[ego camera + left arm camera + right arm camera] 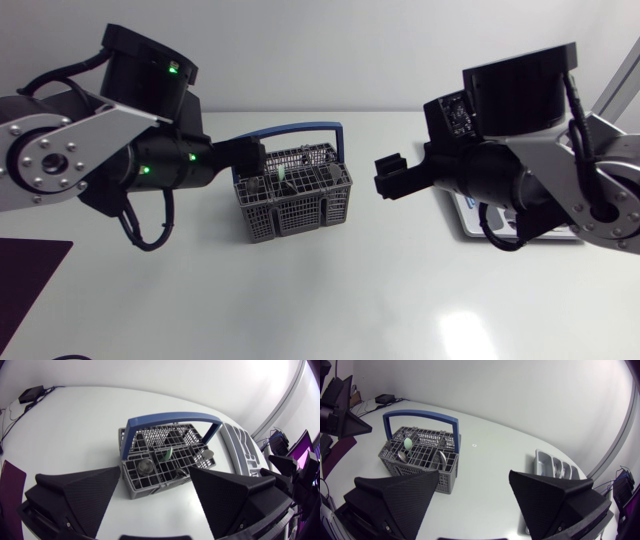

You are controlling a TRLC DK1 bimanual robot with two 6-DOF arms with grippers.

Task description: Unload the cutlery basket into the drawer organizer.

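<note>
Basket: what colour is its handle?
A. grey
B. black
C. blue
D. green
C: the handle that arches over the grey basket is blue in all three views.

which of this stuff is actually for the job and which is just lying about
For the job:
cutlery basket
spoons and a green utensil standing in it
drawer organizer
left gripper and right gripper, both open

Just lying about:
dark purple mat at the table's corner
small black box with cables at the far edge
</note>
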